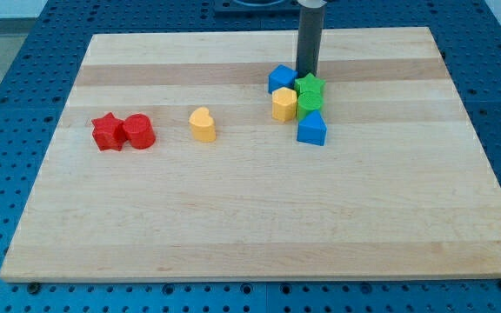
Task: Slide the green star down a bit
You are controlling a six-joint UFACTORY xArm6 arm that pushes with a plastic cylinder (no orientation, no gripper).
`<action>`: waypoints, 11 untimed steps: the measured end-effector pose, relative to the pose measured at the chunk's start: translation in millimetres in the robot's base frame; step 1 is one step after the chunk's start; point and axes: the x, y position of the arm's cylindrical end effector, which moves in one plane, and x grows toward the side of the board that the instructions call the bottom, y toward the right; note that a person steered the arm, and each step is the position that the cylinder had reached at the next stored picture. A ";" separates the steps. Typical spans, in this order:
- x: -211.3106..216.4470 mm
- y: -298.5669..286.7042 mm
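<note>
The green star (310, 89) sits in the upper right part of the wooden counter (259, 217), inside a tight cluster of blocks. My tip (307, 72) stands just above it toward the view's top, at the star's upper edge; whether it actually touches is hard to tell from this angle. The end effector is a plain dark rod with nothing that spreads or pinches, so it holds nothing.

A second green block (309, 106) lies directly below the star, touching it; its shape is unclear. A yellow block (283, 103) presses against the star's left side, and a blue block (280, 79) lies above that, left of my tip. Another blue block (312, 129) sits at the cluster's bottom.

Well apart, toward the view's left, lies a yellow heart (203, 124). Farther left, a red cylinder (138, 132) touches a red star (107, 132).
</note>
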 end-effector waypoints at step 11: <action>9.0 11.8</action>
